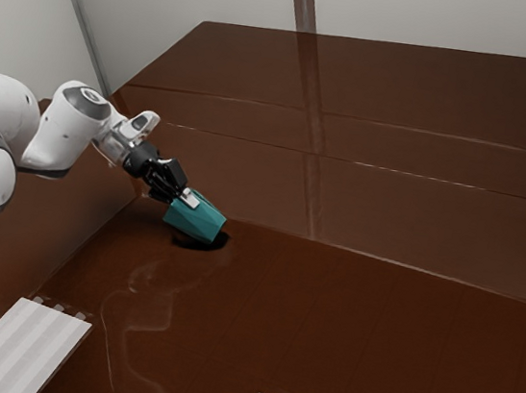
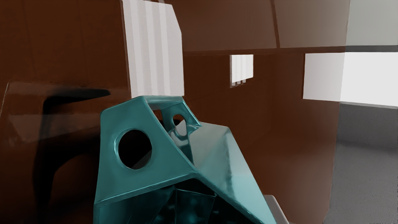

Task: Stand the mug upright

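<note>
Can see a teal mug (image 1: 199, 220) tilted at the hand (image 1: 188, 197), above the tabletop (image 1: 322, 340); cannot tell whether released or grasping.

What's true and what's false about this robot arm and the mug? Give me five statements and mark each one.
1. The mug is teal. True.
2. The mug stands upright. False: it is tilted.
3. The arm comes in from the exterior view's right. False: it comes in from that view's left.
4. The gripper is well away from the mug. False: it is right at the mug.
5. In the exterior view, a dark shadow shows below the mug on the brown tabletop. True.
</note>
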Motion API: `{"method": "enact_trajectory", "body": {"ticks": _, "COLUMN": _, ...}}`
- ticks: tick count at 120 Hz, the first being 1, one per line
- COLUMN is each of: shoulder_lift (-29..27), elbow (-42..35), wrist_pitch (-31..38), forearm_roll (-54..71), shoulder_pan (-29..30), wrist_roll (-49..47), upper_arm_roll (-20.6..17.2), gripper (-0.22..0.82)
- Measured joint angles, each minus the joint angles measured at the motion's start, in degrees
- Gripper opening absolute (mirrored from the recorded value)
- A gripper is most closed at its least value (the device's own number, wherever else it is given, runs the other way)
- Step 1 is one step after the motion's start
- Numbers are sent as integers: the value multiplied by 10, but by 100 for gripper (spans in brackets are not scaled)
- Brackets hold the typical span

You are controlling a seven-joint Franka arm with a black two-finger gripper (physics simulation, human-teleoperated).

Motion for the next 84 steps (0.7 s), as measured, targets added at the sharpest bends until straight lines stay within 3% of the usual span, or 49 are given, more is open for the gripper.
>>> {"method": "enact_trajectory", "body": {"ticks": 33, "shoulder_lift": -74, "elbow": -2, "wrist_pitch": -26, "forearm_roll": 32, "shoulder_pan": -19, "wrist_roll": -10, "upper_arm_roll": 6, "gripper": -17}}
{"method": "enact_trajectory", "body": {"ticks": 61, "shoulder_lift": -138, "elbow": 5, "wrist_pitch": 12, "forearm_roll": 228, "shoulder_pan": -65, "wrist_roll": -63, "upper_arm_roll": 2, "gripper": -18}}
{"method": "enact_trajectory", "body": {"ticks": 84, "shoulder_lift": -196, "elbow": -28, "wrist_pitch": 81, "forearm_roll": 401, "shoulder_pan": -102, "wrist_roll": -122, "upper_arm_roll": -33, "gripper": -18}}
